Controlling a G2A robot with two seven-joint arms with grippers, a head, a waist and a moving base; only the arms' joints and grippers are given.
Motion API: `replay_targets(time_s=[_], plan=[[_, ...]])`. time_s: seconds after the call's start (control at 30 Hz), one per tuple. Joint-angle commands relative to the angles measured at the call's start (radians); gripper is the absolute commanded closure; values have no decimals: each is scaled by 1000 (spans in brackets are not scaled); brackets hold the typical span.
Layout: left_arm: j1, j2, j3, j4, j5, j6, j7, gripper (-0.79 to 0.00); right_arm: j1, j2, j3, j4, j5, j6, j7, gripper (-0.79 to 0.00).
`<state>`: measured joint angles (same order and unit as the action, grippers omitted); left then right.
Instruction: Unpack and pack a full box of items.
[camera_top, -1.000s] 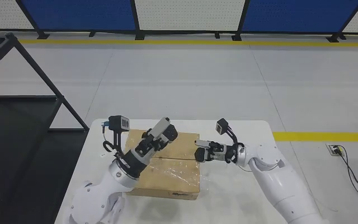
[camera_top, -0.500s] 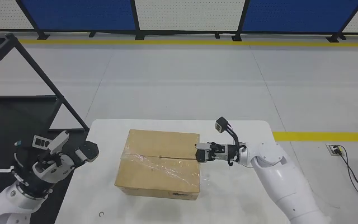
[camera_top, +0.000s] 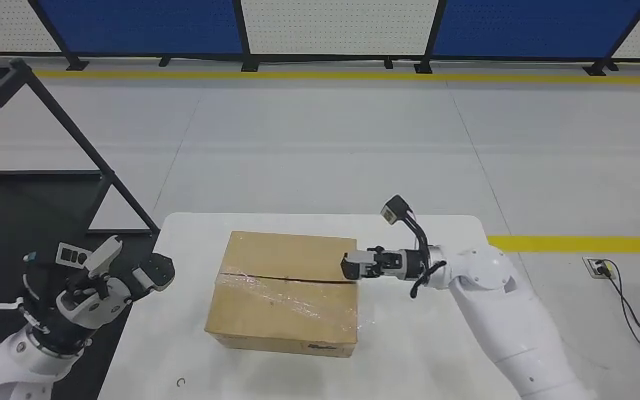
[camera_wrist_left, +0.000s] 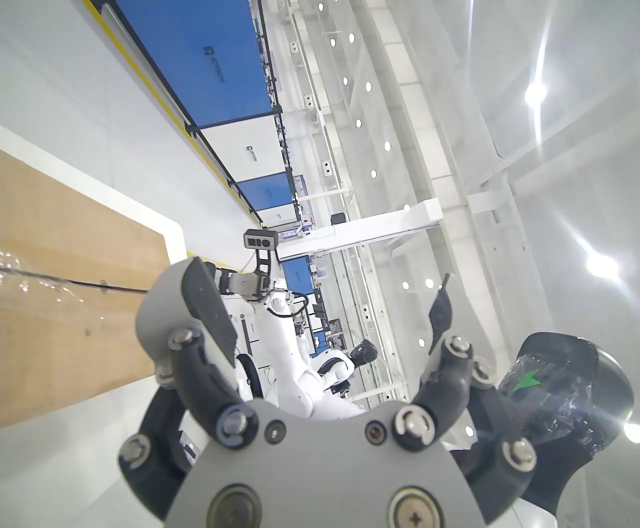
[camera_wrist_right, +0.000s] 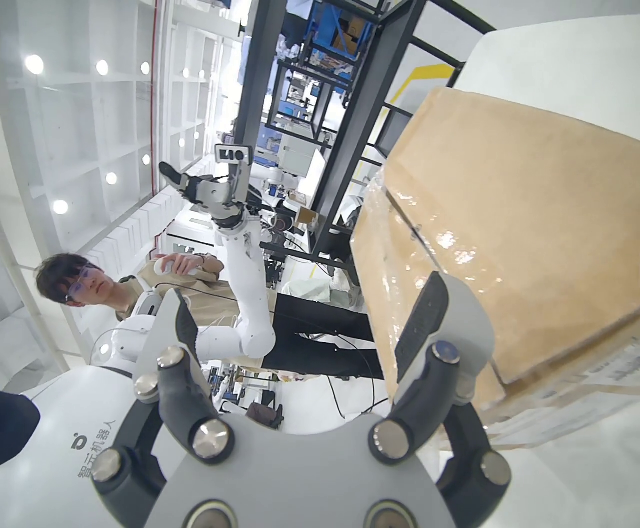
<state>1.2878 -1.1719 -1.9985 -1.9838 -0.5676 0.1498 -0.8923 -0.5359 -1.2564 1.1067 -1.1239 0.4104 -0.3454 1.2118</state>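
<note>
Grey hall floor (camera_top: 330, 150) on all sides. Blue panels (camera_top: 140, 25) along the 12 o'clock wall, with a yellow line (camera_top: 300, 74) just in front of them. Black frame (camera_top: 60, 120) stands at 9 o'clock, off the worktop.

White worktop (camera_top: 400, 345), rounded corners. Cardboard box (camera_top: 285, 290) sits about the middle of it, lying flat, flaps closed. Clear tape (camera_top: 290, 295) runs across the lid along the flap seam, crinkled and shiny. It wraps down over the box's 3 o'clock end.

Right tool (camera_top: 348, 266): at the box's 3 o'clock edge, level with the seam, pointing toward 9 o'clock. Its wrist view shows the fingers spread wide with nothing between them. One finger (camera_wrist_right: 425, 325) lies just beside the taped end face. Whether it touches the cardboard, cannot tell.

Left tool (camera_top: 160, 270): out at 9 o'clock, past the worktop's edge, well apart from the box. Its own wrist view shows the fingers spread wide, gripping nothing. The tool is tilted up toward the hall ceiling. The box lid and its taped seam are visible beyond one finger.
</note>
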Motion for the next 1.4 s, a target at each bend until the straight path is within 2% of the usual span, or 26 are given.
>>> replay_targets(time_s=[0.0,0.57,0.7,0.87,1.1,1.23,1.37], plan=[[0,0,0,0,0,0,0,-785,3,1,2,-17,-36,-1,-47,-785],[0,0,0,0,0,0,0,-785,4,1,0,-21,-49,5,-62,-785],[0,0,0,0,0,0,0,-785,-41,13,29,-106,-68,-19,-63,-785],[0,0,0,0,0,0,0,-785,-187,60,155,-286,-138,7,0,-785],[0,0,0,0,0,0,0,-785,-535,123,393,-558,-264,55,30,-785],[0,0,0,0,0,0,0,-785,-658,133,432,-593,-327,95,-42,-785],[0,0,0,0,0,0,0,-785,-678,131,399,-559,-282,110,-82,-785]])
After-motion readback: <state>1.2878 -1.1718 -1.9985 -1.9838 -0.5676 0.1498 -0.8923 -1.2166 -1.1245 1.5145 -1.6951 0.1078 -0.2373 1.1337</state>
